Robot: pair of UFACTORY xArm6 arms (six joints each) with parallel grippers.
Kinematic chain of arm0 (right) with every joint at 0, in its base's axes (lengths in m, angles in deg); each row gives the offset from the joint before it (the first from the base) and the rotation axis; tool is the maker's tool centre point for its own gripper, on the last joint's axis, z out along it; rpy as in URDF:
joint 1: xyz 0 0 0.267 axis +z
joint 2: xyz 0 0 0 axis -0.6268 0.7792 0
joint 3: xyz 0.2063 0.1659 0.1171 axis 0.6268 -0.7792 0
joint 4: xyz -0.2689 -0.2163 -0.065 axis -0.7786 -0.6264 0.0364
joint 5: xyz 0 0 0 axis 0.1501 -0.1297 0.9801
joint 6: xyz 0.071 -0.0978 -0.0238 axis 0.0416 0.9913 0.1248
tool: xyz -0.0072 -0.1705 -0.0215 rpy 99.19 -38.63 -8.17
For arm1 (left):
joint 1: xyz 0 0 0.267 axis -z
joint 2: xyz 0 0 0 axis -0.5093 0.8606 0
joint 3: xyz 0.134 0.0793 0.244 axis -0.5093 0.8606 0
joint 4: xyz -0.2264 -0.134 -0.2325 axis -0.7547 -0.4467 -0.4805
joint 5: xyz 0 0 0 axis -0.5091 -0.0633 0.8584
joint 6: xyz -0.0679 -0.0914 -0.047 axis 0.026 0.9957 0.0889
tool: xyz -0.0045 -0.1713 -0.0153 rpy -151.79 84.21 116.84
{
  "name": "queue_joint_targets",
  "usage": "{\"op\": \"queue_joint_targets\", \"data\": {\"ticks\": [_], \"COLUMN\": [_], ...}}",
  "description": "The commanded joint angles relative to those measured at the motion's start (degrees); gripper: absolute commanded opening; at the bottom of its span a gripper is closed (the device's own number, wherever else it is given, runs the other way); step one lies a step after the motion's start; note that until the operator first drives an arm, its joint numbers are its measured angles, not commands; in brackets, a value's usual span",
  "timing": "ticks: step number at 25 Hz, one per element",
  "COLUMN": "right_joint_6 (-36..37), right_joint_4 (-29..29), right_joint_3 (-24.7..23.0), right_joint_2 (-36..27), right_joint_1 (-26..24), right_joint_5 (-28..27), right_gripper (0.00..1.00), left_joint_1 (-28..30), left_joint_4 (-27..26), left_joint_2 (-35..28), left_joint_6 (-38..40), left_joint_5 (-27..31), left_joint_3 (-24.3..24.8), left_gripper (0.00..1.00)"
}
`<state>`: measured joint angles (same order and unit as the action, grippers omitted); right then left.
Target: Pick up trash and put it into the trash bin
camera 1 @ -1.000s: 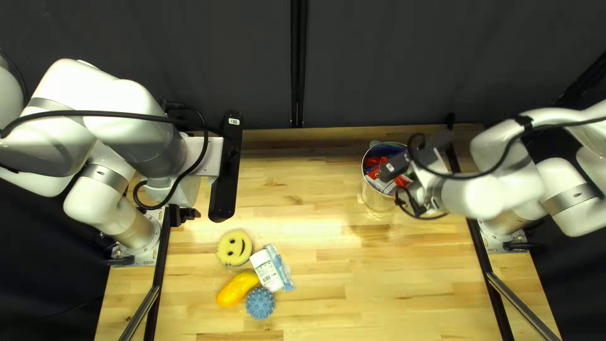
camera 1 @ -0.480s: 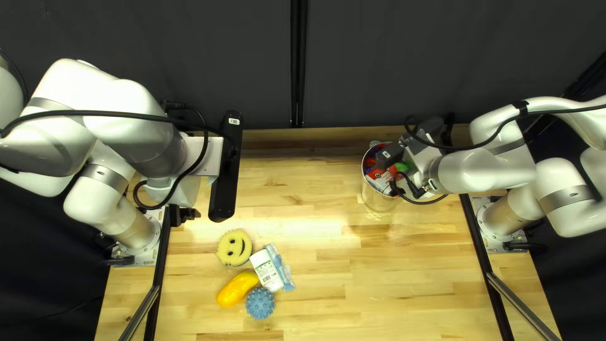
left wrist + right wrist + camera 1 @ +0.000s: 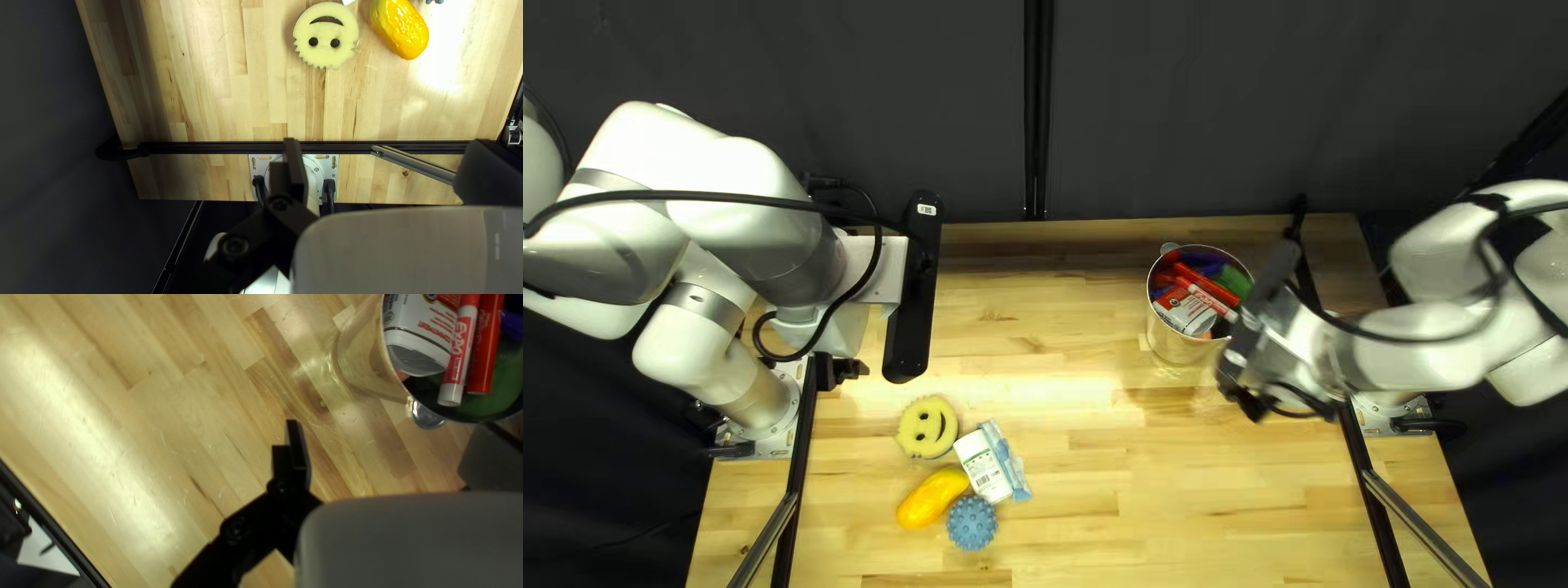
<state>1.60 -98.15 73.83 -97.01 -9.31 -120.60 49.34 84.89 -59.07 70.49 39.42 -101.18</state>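
Right jaws stand released and empty over bare bench [image 3: 163, 416], just beside the near side of the metal trash bin [image 3: 1176, 347]. Inside the bin lie red markers [image 3: 1205, 287], a white carton [image 3: 1186, 313] and something green [image 3: 1235, 280]. Left jaws, also released, hang empty by the bench's left edge. Toward the near left corner cluster a smiley sponge [image 3: 926, 426], a white packet [image 3: 984, 469], a yellow-orange lump [image 3: 929, 496] and a blue spiky ball [image 3: 972, 523].

Markers [image 3: 1205, 291] in bin [image 3: 1174, 349]; sponge [image 3: 926, 426] lies well left.
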Motion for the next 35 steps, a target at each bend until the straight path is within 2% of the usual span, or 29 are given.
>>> {"op": "queue_joint_targets", "data": {"ticks": [1, 4, 6, 8, 20, 21, 26, 31, 35], "right_joint_6": [13.6, 23.5, 27.3, 26.9, 26.9, 26.2, 23.9, 23.8, 23.4], "right_joint_4": [8.4, 13.9, 15.9, 15.6, 15.6, 14.6, 11.3, 8.2, 6.0], "right_joint_3": [4.0, 7.5, 9.2, 10.5, 10.5, 10.9, 19.0, 25.2, 28.5], "right_joint_2": [0.5, 2.5, 3.5, 4.6, 4.6, 4.6, 6.1, 6.3, 6.6], "right_joint_1": [-3.6, -7.9, -9.9, -9.8, -9.8, -8.9, -5.2, -3.5, -2.6], "right_joint_5": [-4.4, -7.8, -9.4, -9.7, -9.7, -10.8, -23.2, -34.2, -38.8], "right_gripper": [1.0, 1.0, 1.0, 1.0, 1.0, 1.0, 1.0, 1.0, 1.0], "left_joint_1": [0.0, 0.0, 0.0, 0.0, 0.0, 0.0, 0.0, 0.0, 1.1], "left_joint_4": [0.0, 0.0, 0.0, 0.0, 0.0, 0.0, 0.0, 0.0, 0.6], "left_joint_2": [0.0, 0.0, 0.0, 0.0, 0.0, 0.0, 0.0, 0.0, 0.4], "left_joint_6": [0.0, 0.0, 0.0, 0.0, 0.0, 0.0, 0.0, 0.0, 0.0], "left_joint_5": [0.0, 0.0, 0.0, 0.0, 0.0, 0.0, 0.0, 0.0, 0.2], "left_joint_3": [0.0, 0.0, 0.0, 0.0, 0.0, 0.0, 0.0, 0.0, 0.1], "left_gripper": [1.0, 1.0, 1.0, 1.0, 1.0, 1.0, 1.0, 1.0, 1.0]}}
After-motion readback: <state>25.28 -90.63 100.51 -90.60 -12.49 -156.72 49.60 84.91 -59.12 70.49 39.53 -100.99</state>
